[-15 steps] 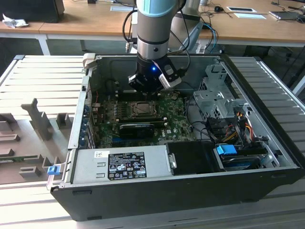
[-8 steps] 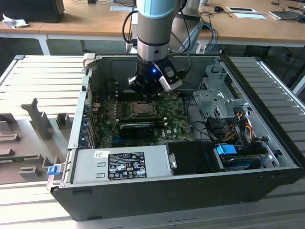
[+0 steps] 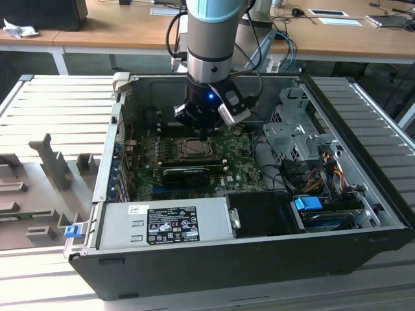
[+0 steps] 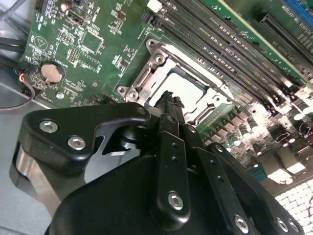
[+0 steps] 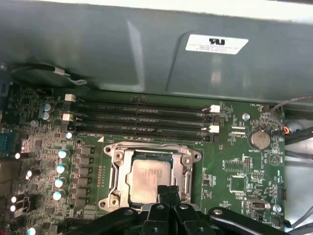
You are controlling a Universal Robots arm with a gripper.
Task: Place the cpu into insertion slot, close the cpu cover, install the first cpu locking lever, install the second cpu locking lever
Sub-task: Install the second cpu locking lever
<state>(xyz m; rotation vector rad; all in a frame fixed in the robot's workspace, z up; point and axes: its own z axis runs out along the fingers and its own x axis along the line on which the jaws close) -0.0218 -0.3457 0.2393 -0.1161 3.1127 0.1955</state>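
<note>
Pincer positioned low inside the open computer case, directly above the motherboard and at the far edge of the insertion slot in the exterior view. Fingers pressed together in both wrist views, tips closed with no gap visible and nothing held between them (tip ends dark and slightly ragged in the second wrist view). Pincer tips located at the rim of the insertion slot, just beside the seated chip. Cpu lying flat inside the insertion slot, pale silver-beige face up, square to the socket. Cpu cover lowered over the socket, silver frame surrounding the chip through the cut-out centre; same frame and bright cpu face seen in the second wrist view. Long black memory slots running parallel beside the socket, white latches at the ends. Round coin battery set on the green board near the memory slot ends. Power supply with label mounted along the near wall of the case in the exterior view. Case resting on a grey ribbed table. Lever positions not discernible.
</note>
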